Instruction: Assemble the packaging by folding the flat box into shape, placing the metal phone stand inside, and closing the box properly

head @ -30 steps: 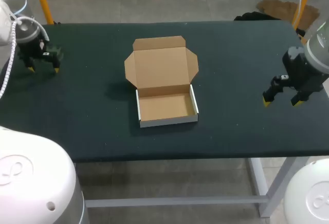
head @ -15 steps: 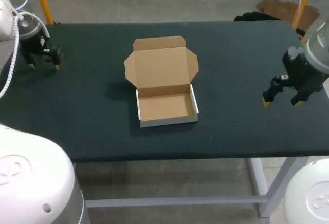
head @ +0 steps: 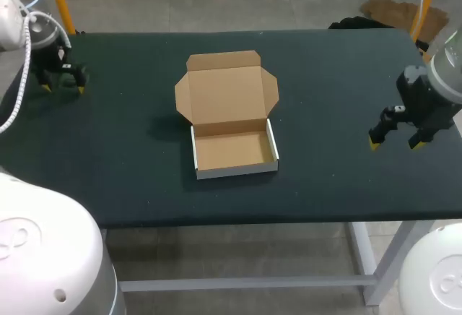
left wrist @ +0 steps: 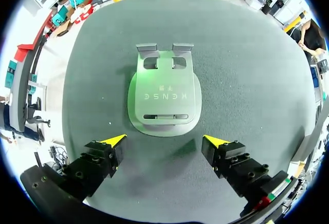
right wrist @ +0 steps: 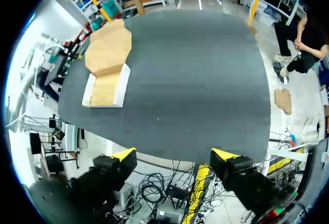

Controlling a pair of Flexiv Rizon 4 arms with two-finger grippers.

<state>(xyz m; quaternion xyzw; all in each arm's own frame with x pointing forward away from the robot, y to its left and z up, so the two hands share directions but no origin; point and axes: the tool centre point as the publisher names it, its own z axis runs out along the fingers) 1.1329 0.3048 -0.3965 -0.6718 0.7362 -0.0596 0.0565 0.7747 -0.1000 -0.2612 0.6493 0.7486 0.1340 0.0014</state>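
Grey metal sits in your left wrist view: the stand [left wrist: 163, 93] lies flat on the dark table [left wrist: 247, 80], just ahead of the left gripper [left wrist: 164, 140] and centred on the gap between its tips. That gripper's fingers are spread wide and neither one touches the stand. The stand's rounded edge is nearest them, and its two hooked tabs point away. Your right gripper [right wrist: 175, 154] is spread wide too, with nothing between its fingers, and it hangs at the table's right edge. The box [head: 227, 116] lies well ahead of it, off toward the left arm's side. From the head view the box sits between the two grippers, well apart from both. Its tray is folded up with white outer walls, and the brown lid lies open flat on the table behind the tray, flaps out.
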